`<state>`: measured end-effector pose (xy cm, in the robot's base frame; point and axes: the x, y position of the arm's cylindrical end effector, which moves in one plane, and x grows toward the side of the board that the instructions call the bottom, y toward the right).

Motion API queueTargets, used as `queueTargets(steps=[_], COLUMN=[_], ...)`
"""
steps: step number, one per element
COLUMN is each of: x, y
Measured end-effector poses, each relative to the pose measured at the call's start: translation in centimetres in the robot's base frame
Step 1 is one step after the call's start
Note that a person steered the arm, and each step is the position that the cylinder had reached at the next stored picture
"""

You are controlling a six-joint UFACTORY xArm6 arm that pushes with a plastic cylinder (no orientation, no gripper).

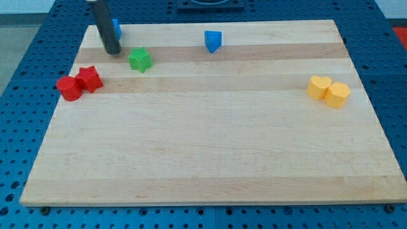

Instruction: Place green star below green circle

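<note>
The green star (140, 60) lies on the wooden board (210, 159) near the view's top left. My tip (112, 51) stands just to the star's left and slightly above it, a small gap apart. The green circle is almost wholly hidden behind the rod. A blue block (117, 28) sits partly hidden behind the rod, near the board's top edge.
A red star (89, 79) and a red round block (68, 88) touch each other at the left edge. A blue triangular block (213, 41) sits at the top centre. A yellow heart (318, 86) and a yellow hexagonal block (338, 95) lie at the right.
</note>
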<state>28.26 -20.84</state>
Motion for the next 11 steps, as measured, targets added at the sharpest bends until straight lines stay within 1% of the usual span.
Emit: queueTargets(steps=[2,3,4,5,6,7,8,9,10,11], x=[0.6,4.4,6.7,5.6,4.0,3.7,3.8,5.8,6.3,6.0], y=[11.1,13.1,12.7,11.9,9.9,7.5,6.2,6.1,5.3,3.8])
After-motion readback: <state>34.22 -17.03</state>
